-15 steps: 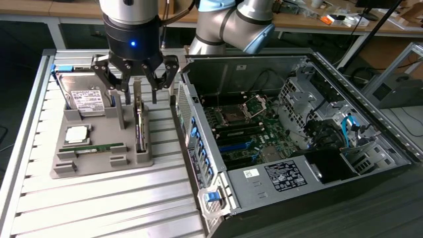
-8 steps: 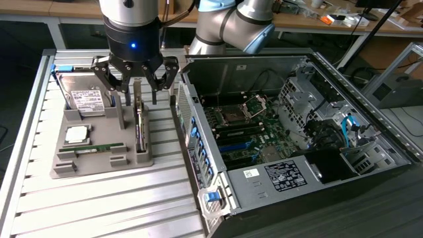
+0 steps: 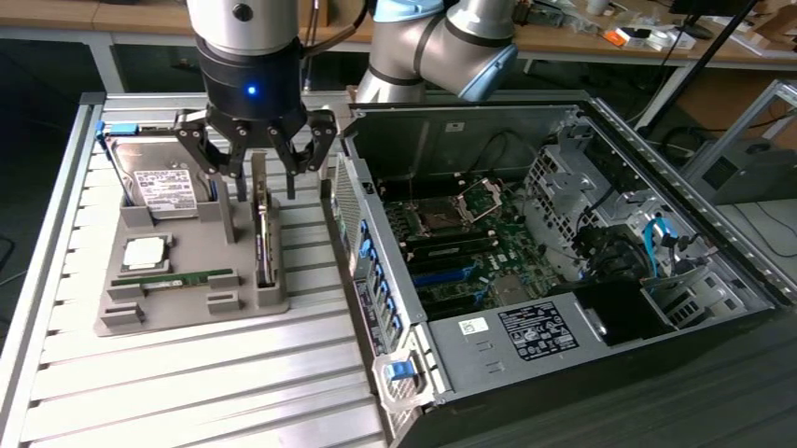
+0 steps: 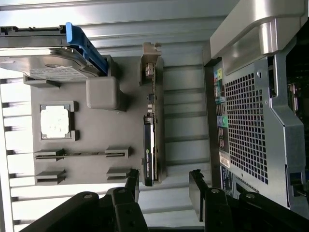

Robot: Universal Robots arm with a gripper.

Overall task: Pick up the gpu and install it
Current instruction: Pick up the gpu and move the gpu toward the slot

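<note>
The task was at its very start: the gpu point(image 3: 263, 233), a thin dark expansion card with a silvery metal bracket, stood on edge in its slot along the side of the grey moulded parts tray point(image 3: 237, 291) nearest the open black-and-silver computer case point(image 3: 473, 140), not yet grasped or lifted. The black multi-fingered tool point(image 3: 264, 182) hung directly above that side of the tray, its jaws spread wide and empty. In the wrist view the gpu point(image 4: 150, 145) lay in line with the gap of the tool point(image 4: 164, 181), the fingertips point(image 4: 195, 176) apart from the card and touching nothing. Elsewhere on the tray point(image 4: 96, 125), the boxy silver hard drive with a white label point(image 3: 162, 182) sat at the end under the arm, the square silver processor chip point(image 3: 146, 250) at the middle, and the narrow green memory stick point(image 3: 174, 278) towards the other end, all in their places. The case lay on its side just beside the tray on the slatted aluminium bench point(image 3: 187, 392), its motherboard exposed with no card seated in it that could be made out. By this reckoning, grasping, carrying and installing were all left to do.
</note>
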